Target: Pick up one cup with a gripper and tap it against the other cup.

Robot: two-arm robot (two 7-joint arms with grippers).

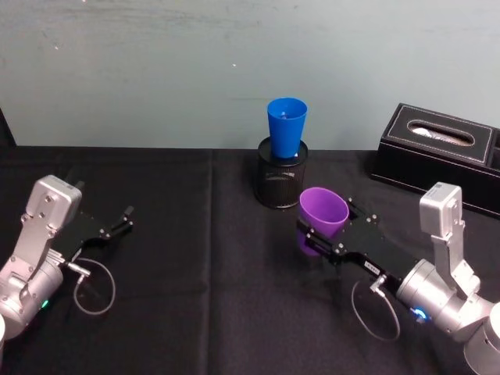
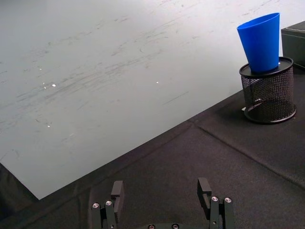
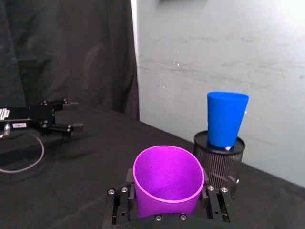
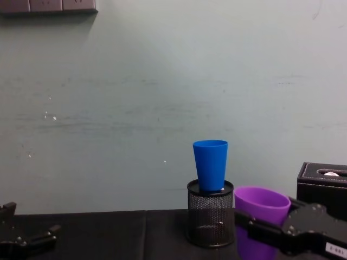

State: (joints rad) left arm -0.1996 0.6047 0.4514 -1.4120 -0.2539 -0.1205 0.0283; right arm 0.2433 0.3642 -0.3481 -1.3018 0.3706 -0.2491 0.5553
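Pale grey-green wall (image 1: pixel 156 62) behind a table (image 1: pixel 195 273) draped in black cloth. A black tissue box (image 1: pixel 437 152) stands at the far right, and the head view looks down on its oval opening. The chest view adds wall plates (image 4: pixel 49 5) above; the right wrist view adds a dark curtain (image 3: pixel 71 52) beyond the left gripper (image 1: pixel 125 219). That gripper rests idle at the left, its fingers spread on nothing. The right gripper (image 1: pixel 328 223) clamps the purple cup (image 1: pixel 323 211), rim tilted, just beside the black mesh pen holder (image 1: pixel 281 183). The blue cup (image 1: pixel 287 125) stands on top of that holder, apart from the purple cup. Whether the purple cup's base clears the cloth cannot be told. A small white label (image 1: pixel 375 269) on the right gripper is unreadable.
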